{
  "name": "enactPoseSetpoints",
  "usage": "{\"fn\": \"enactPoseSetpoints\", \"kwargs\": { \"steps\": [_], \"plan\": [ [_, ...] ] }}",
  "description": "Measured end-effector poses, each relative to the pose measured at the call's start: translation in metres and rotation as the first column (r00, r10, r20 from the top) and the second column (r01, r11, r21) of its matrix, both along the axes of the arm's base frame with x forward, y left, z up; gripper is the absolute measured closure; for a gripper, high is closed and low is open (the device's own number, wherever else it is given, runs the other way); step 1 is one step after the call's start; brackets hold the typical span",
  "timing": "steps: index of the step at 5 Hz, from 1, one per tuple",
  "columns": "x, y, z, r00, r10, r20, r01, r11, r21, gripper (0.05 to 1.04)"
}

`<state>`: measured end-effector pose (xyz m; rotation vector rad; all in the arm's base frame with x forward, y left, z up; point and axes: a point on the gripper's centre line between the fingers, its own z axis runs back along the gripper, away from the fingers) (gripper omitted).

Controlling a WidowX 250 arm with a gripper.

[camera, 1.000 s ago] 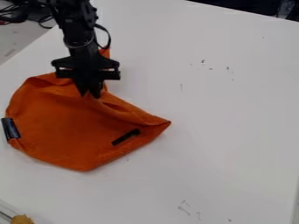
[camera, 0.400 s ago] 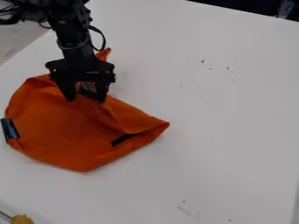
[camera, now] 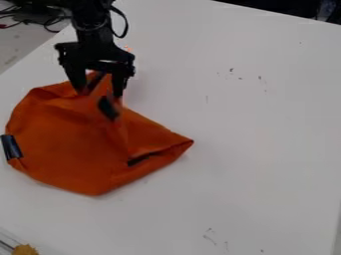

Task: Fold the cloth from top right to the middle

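where the hand (camera: 100,93) hangs, some cloth (camera: 73,149) is hidden.

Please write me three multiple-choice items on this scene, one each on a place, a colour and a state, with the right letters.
1. Where is the tool?
A) At the cloth's right corner
B) At the upper part of the cloth
C) Beside the cloth's lower edge

2. What colour is the cloth?
A) Green
B) White
C) Orange

3. How do the tool's fingers stand?
A) Spread apart
B) Pressed together
C) Crossed

1: B, as its fingertips come down by the cloth's upper edge.
2: C, as its broad surface is orange.
3: A, as a gap shows between them.
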<state>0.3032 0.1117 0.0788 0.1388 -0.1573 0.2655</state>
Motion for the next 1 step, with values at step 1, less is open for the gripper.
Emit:
{"fn": "enactPoseSetpoints", "kwargs": {
  "steps": [1],
  "plan": [
    [0.0059, -0.0003, 0.0093, 0.999, -0.032, 0.008, 0.032, 0.999, 0.011, 0.083]
  ]
}}
